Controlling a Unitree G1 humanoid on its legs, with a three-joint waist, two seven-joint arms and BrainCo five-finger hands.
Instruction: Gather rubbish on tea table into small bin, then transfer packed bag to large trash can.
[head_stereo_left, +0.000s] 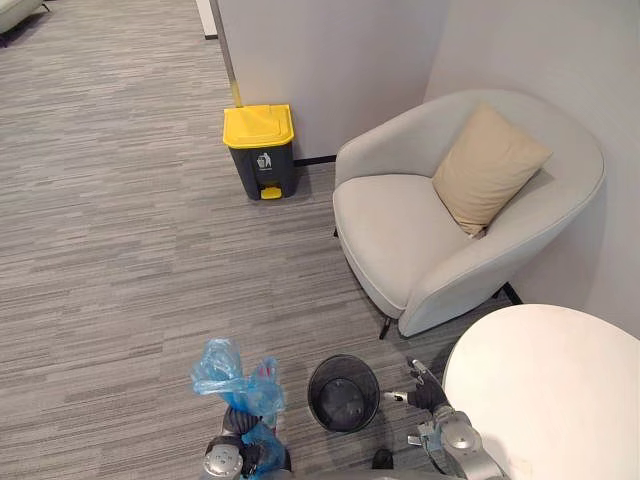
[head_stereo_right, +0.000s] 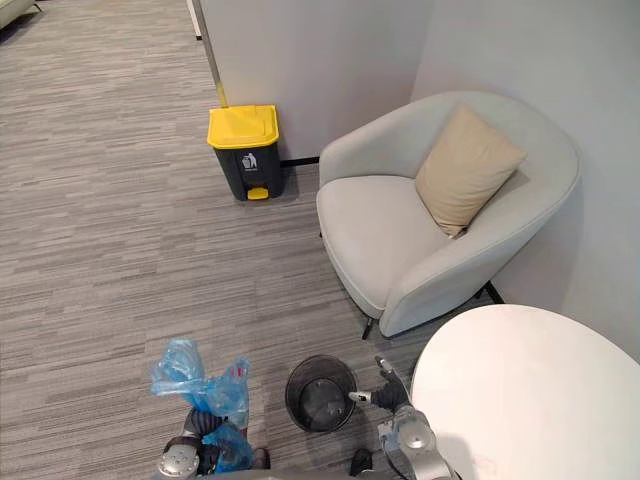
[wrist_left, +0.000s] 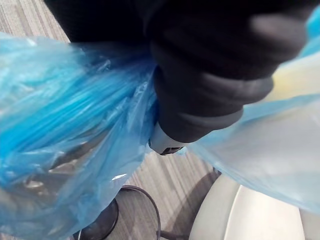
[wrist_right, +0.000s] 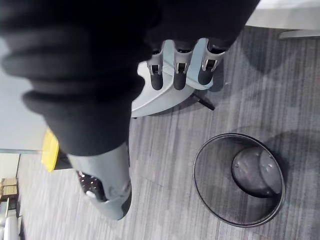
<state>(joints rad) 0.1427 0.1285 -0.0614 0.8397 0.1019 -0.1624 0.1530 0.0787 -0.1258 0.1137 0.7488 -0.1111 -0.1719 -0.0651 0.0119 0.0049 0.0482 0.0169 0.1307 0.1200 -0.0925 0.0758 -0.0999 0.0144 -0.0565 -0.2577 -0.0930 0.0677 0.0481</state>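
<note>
- The blue plastic bag (head_stereo_left: 232, 378) is up off the carpet (head_stereo_left: 110, 250) at the left hand (head_stereo_left: 237, 421), at the near left of the head views. A crumpled bunch of it stands above the hand and more of it hangs below.
- In the left wrist view the plastic (wrist_left: 70, 125) wraps both sides of the hand's dark cover (wrist_left: 210, 75). The fingers are buried in it, so I cannot tell how they are curled, though the bag seems to hang from this hand alone.
- The can (head_stereo_left: 260, 150), dark grey with a yellow lid, stands upright with the lid down on the far side of the carpet. It is against the wall (head_stereo_left: 330, 60) and well apart from the bag.
- The bin (head_stereo_left: 343, 393), black mesh and round, stands upright on the carpet between the two hands, just beside the bag. Its bare bottom shows in the right wrist view (wrist_right: 239, 180).
- The right hand (head_stereo_left: 424, 393) hangs just beside the bin's rim, apart from it. Its fingers (wrist_right: 179, 70) are straight and relaxed, with nothing in them.
- The chair (head_stereo_left: 400, 240), pale grey and rounded, sits in the corner beyond the bin.
- A tan cushion (head_stereo_left: 490, 165) leans against the chair's back.
- The table (head_stereo_left: 560, 390), white and round, fills the near right, just beside the right arm.
</note>
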